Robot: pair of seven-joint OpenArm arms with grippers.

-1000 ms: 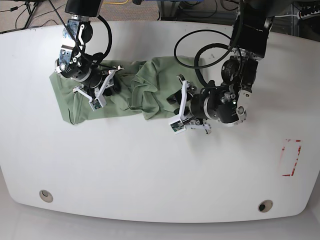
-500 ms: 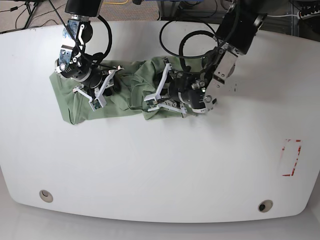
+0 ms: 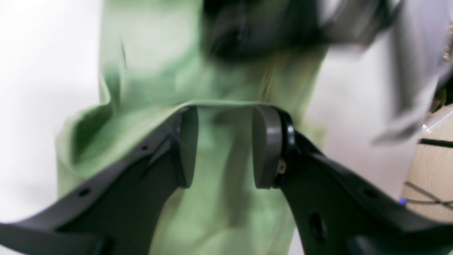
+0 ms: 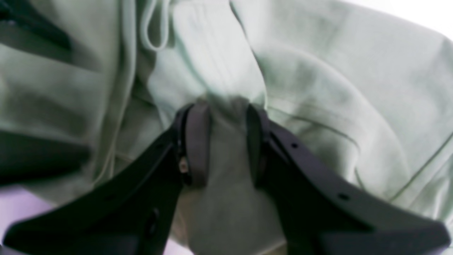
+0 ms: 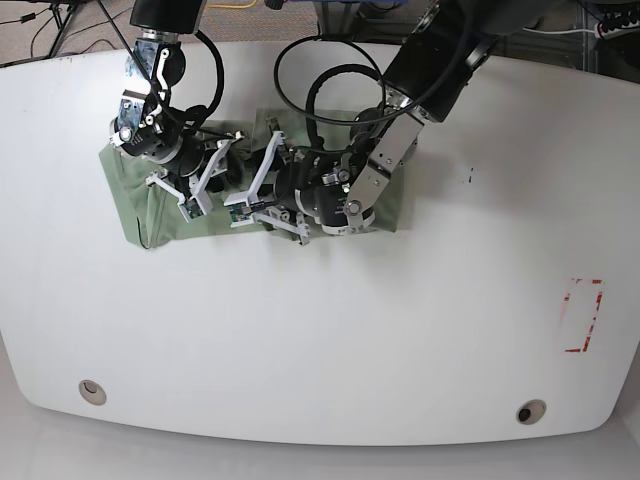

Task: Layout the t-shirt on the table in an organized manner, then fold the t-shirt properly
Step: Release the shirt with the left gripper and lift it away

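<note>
We see the t-shirt (image 5: 160,200) lying near the far edge of the table (image 5: 330,340), toward its far-left corner in the base view, a long, partly folded strip. Our judgement is that folding is under way.

The right gripper (image 4: 222,141) is clenched on a raised ridge of the green cloth, its two fingers pinching a fold between them. We take it that this hold anchors one end of the garment so the other arm can bring the fabric over toward it.

The left gripper (image 3: 223,145) is moving left, well above the shirt, with its jaws parted. A hem-like edge crosses at the fingertips and cloth fills the gap behind, but the left wrist view is blurred, so we cannot tell whether the fingers (image 3: 187,145) actually grip the fabric or merely straddle it.

The two grippers are close together over the shirt, which suggests a second hold beside the first, for folding the shirt over toward the right gripper.
</note>
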